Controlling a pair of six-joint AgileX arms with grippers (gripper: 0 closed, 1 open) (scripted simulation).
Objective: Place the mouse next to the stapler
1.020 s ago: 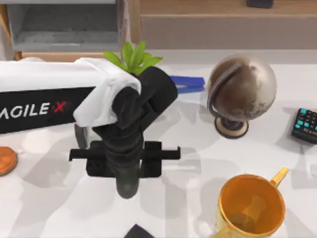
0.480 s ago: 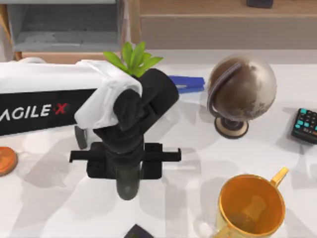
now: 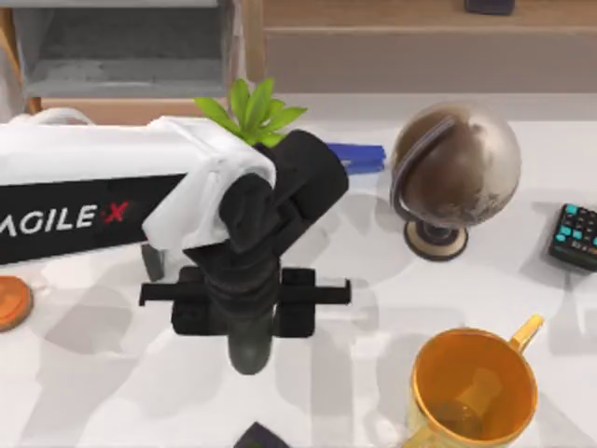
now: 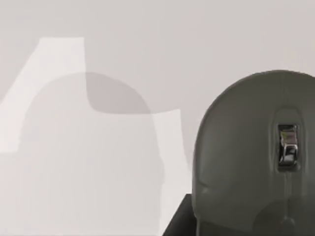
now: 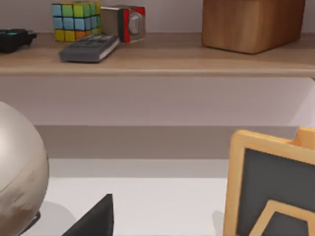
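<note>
Grey-green and rounded, the mouse [image 3: 250, 347] pokes out from under the left gripper [image 3: 244, 308], which hangs over the middle-left of the table [image 3: 392, 299]. From above, the black finger bar spreads sideways with the mouse's body running between the fingers, so the left gripper looks closed around the mouse — carrying it rather than reaching for it. The left wrist view agrees: the mouse [image 4: 256, 157], with its metal scroll wheel, sits close under the camera, and its shadow falls on the bare tabletop well off to one side, which suggests it is lifted clear of the surface.

The blue stapler [image 3: 359, 157] lies toward one o'clock from the gripper, its near end hidden behind the arm's black wrist, with the green plant [image 3: 252, 107] at its eleven o'clock side and the globe [image 3: 455, 168] just beside it at three o'clock.

As a judgement: the pick-up is done, the carry is under way, and the placing is not yet done. What is left is to bring the mouse toward one o'clock, lower it onto free table by the stapler, and let go — the globe and the plant leave little room.

The right arm is parked; whether its fingers are open I cannot tell.
</note>
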